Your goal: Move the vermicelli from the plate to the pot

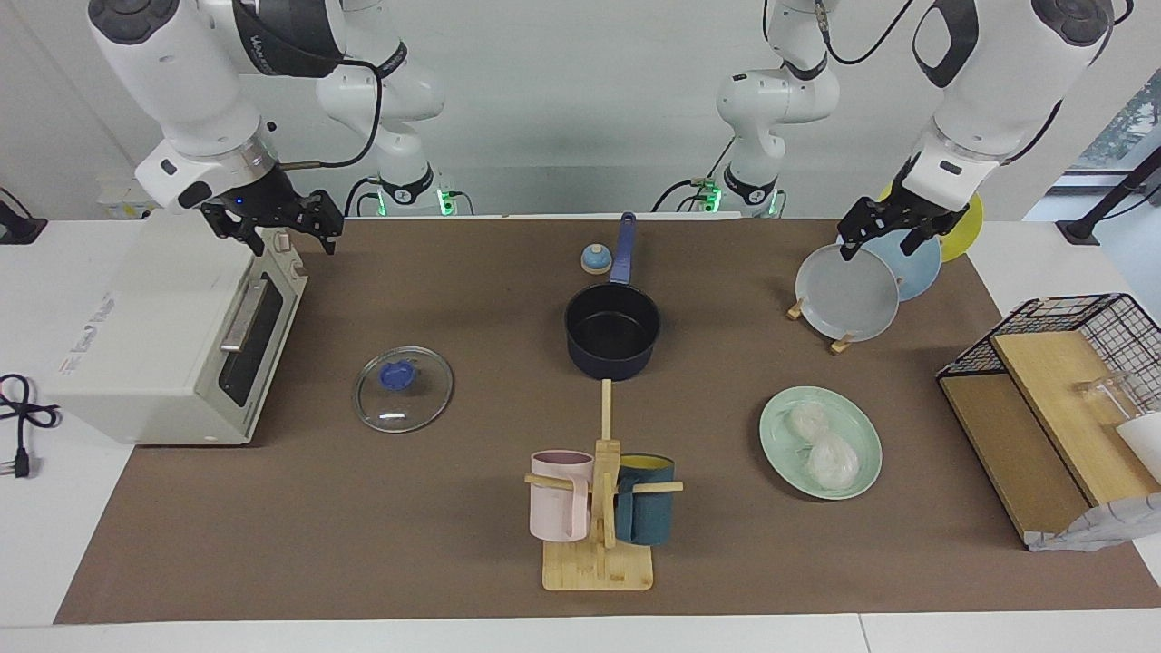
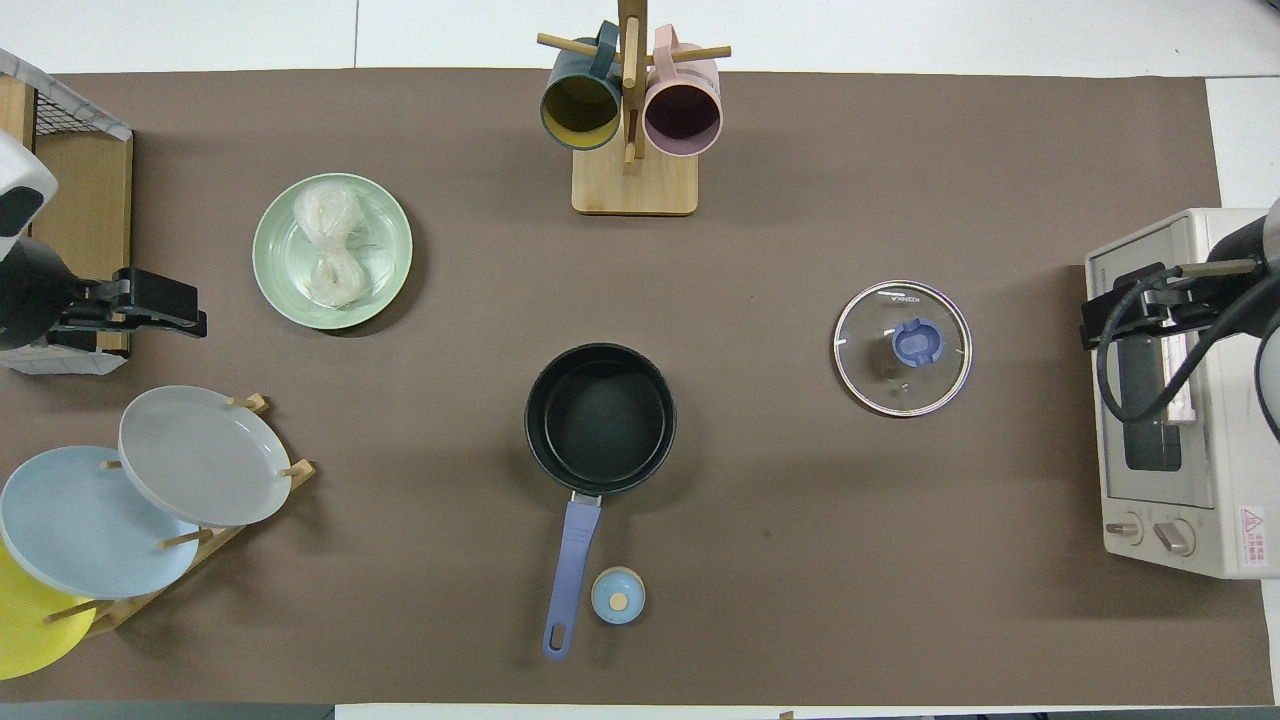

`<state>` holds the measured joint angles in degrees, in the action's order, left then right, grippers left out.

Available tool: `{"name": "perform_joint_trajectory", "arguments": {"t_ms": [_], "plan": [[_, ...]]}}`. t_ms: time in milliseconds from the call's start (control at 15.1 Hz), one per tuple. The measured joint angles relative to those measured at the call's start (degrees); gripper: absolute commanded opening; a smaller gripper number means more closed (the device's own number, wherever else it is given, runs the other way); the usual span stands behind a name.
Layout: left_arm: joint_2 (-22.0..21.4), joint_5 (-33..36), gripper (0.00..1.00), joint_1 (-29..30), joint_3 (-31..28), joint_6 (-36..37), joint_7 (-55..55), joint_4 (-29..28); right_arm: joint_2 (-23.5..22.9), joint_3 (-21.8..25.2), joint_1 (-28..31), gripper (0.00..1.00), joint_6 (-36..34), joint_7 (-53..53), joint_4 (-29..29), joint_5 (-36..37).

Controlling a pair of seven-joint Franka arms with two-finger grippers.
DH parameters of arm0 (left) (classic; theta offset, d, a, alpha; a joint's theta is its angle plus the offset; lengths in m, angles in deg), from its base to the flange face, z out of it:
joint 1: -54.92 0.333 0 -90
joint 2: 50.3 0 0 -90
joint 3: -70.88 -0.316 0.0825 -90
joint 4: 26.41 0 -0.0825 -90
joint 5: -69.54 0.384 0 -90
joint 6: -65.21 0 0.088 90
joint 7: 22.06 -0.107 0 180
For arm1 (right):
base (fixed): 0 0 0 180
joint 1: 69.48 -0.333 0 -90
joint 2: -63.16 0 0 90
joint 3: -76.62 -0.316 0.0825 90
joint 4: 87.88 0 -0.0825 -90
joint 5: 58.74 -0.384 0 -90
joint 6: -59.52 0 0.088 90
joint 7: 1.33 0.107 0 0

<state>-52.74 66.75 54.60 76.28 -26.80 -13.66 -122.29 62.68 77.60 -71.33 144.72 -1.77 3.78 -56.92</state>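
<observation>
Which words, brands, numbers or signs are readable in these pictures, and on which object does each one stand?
Nothing can be read with certainty.
Glass lid: small print near the rim, too small to read.
Toaster oven: a red warning-triangle sticker with tiny text, unreadable; faint grey lettering on its top in the facing view, blurred.
Right arm: white lettering on the black joint band, unreadable.

In the overhead view the yellow plate (image 2: 22,625) is cut by the picture's edge and partly covered by the light blue plate (image 2: 80,520). The wire basket (image 2: 62,100) at the mat's corner and the toaster oven (image 2: 1180,400) at the mat's edge both run out of frame. The right arm covers part of the oven's top.
</observation>
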Motion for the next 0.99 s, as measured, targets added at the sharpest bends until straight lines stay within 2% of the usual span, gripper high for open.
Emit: {"name": "perform_joint_trajectory", "arguments": {"t_ms": [265, 398, 596, 795, 994], "plan": [[0.8, 0.0, 1.0, 0.0, -0.02, -3.66, 2.18, -0.52, -0.04, -0.32, -0.1, 1.0, 1.12, 0.0, 0.39, -0.11], [3.6, 0.01, 1.0, -0.01, 0.0, -7.11, 2.23, -0.87, -0.07, -0.86, -0.31, 1.0, 3.88, 0.0, 1.66, -0.32], [13.19, 0.12, 1.0, -0.01, -0.05, -16.58, 2.25, -0.53, -0.4, -1.29, -0.41, 1.0, 10.02, 0.0, 5.87, -1.75], [23.03, 1.23, 1.0, -0.15, 0.02, -27.1, 2.24, 0.06, -2.19, -1.34, -1.89, 1.0, 19.87, 0.0, 11.55, -3.13], [28.89, 1.98, 1.0, -0.6, 0.1, -32.94, 2.18, 0.67, -4.35, -1.36, -4.15, 1.0, 27.93, 0.0, 17.18, -3.13]]}}
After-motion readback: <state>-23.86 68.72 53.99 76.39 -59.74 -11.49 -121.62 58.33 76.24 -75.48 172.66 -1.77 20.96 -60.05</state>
